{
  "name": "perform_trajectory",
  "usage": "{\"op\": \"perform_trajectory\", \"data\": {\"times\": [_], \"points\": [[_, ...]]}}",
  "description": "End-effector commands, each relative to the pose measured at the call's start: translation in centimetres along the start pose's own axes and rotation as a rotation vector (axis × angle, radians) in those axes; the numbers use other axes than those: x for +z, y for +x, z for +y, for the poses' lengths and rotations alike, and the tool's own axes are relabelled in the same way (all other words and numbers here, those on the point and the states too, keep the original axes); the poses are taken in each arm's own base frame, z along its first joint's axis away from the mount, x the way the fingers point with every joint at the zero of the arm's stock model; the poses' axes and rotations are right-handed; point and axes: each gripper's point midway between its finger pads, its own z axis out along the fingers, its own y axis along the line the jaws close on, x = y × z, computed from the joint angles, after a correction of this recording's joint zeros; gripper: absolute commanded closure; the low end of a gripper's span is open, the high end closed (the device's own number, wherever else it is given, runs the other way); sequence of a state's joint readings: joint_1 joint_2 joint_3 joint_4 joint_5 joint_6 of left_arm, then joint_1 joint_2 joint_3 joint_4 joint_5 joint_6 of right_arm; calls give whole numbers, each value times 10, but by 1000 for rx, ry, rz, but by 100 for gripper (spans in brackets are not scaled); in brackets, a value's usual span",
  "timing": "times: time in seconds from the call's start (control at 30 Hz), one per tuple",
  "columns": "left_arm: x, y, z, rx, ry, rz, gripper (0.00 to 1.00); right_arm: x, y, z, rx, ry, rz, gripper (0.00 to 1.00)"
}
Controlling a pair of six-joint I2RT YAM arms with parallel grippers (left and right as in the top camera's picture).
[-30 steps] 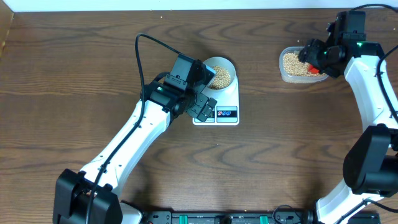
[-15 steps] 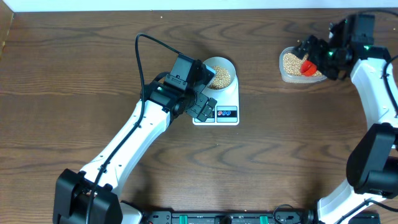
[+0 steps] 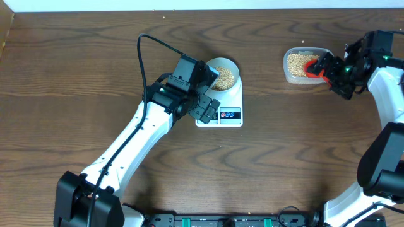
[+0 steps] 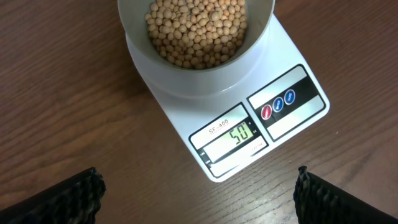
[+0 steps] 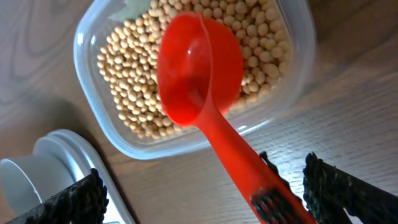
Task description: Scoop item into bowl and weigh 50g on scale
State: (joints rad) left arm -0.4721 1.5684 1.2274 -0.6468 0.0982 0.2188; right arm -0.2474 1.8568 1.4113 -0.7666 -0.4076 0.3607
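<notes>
The pale bowl (image 3: pixel 222 74) stands on the white scale (image 3: pixel 230 113) and holds tan beans (image 4: pixel 198 28). In the left wrist view the bowl (image 4: pixel 186 78) sits on the scale (image 4: pixel 292 121), whose display (image 4: pixel 233 138) reads 50. My left gripper (image 3: pixel 210 108) is open and empty over the scale's front left corner (image 4: pixel 198 177). The red scoop (image 5: pixel 199 68) is empty; its cup lies on the beans in the clear tub (image 5: pixel 93 93). My right gripper (image 5: pixel 202 171) is open, with the scoop's handle lying loose between its fingers. It is at the right end of the tub (image 3: pixel 329 70).
The clear tub (image 3: pixel 291 74) of beans sits at the back right of the wooden table, with the red scoop (image 3: pixel 312 65) in it. The left arm's black cable (image 3: pixel 142 57) loops up to the left of the scale. The right arm runs along the table's right edge.
My right gripper has shifted a little toward the front. The red scoop now lies flatter in the tub. The left arm, bowl and scale have not moved.
</notes>
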Motion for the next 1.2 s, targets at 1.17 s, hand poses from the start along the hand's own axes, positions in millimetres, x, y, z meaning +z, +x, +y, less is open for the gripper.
{"op": "perform_trajectory", "data": {"times": [1.17], "points": [[-6, -3, 2, 15, -9, -17, 1, -253, 115, 64, -485, -36, -406, 1]]}}
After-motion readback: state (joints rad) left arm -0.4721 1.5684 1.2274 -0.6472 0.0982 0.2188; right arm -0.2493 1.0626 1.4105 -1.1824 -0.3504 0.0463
